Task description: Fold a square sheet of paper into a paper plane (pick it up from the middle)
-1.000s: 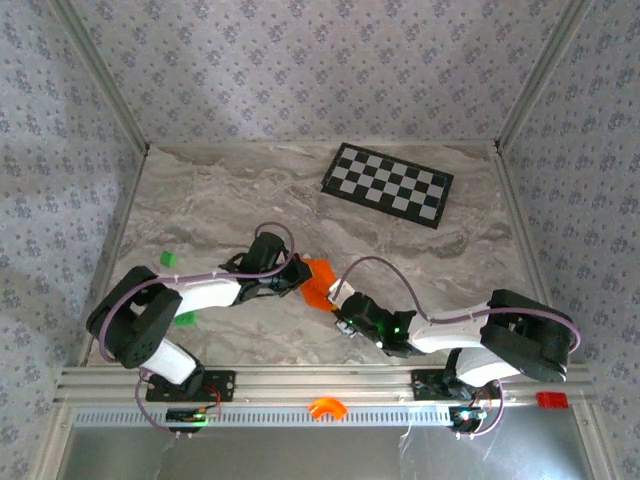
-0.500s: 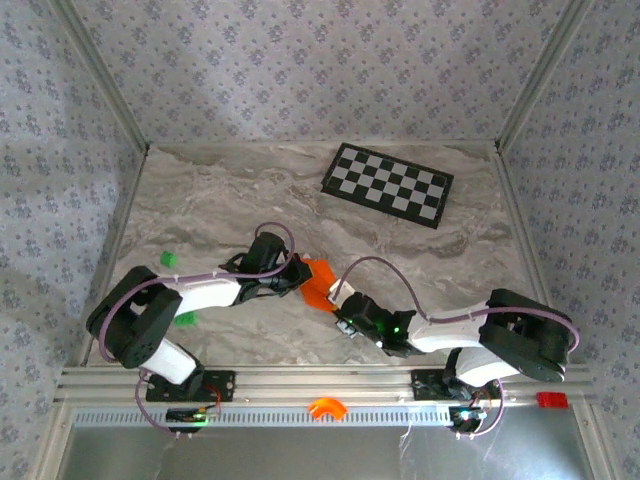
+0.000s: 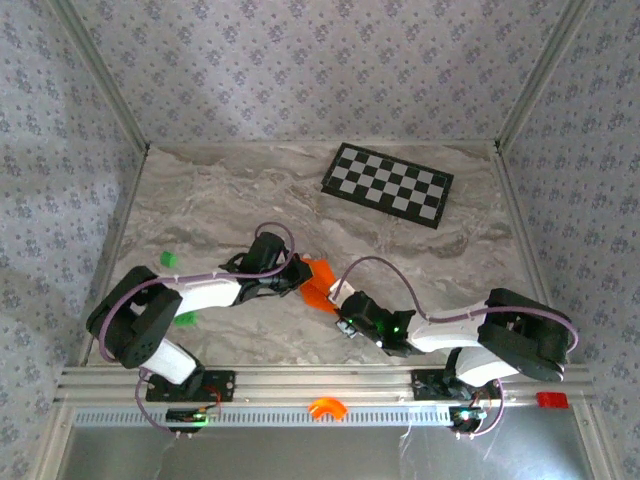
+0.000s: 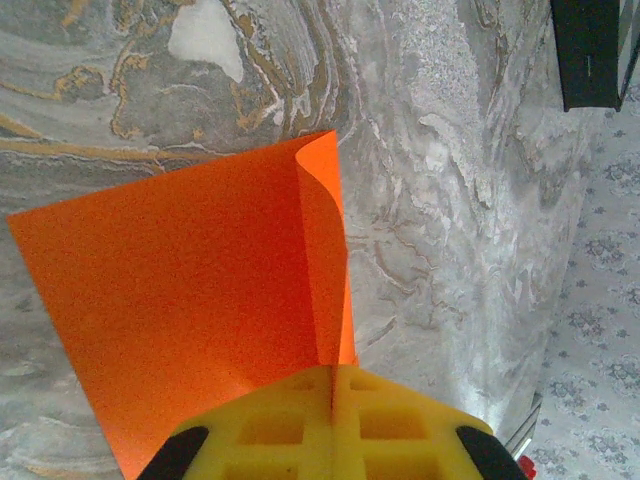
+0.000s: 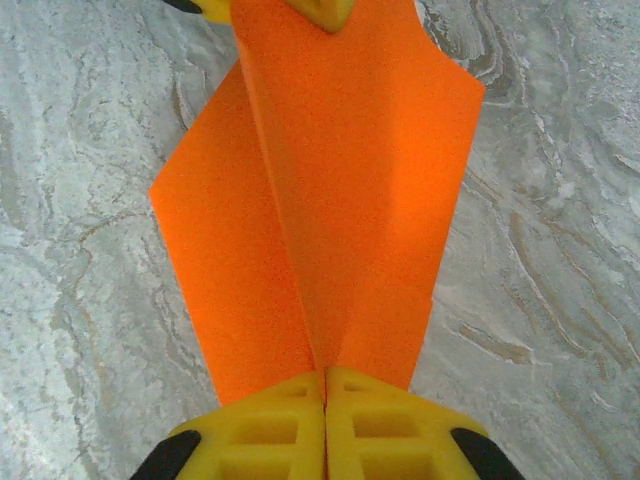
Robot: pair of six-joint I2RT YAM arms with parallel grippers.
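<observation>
Arch-shaped orange part [image 3: 325, 407]: lying on the near rail, well apart from the paper.
Right gripper [image 5: 325, 388]: pressing its yellow fingers together and pinching the near edge of the sheet.
Square sheet of paper [image 5: 340, 180]: sitting creased between the two grippers, near the middle of the marble table [image 3: 220, 190], with one flap curling upward.
Left gripper [image 4: 333, 388]: pinching the opposite edge, its fingers pressing together on the fold.
Checkerboard [image 3: 388, 184]: lying flat at the far right, well apart.

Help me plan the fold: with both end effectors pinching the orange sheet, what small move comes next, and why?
Probably lower both together to press the flap flat. The left end effector and right end effector are each shut on the square sheet of paper, whose folded-over flap curls up, uncreased.
</observation>
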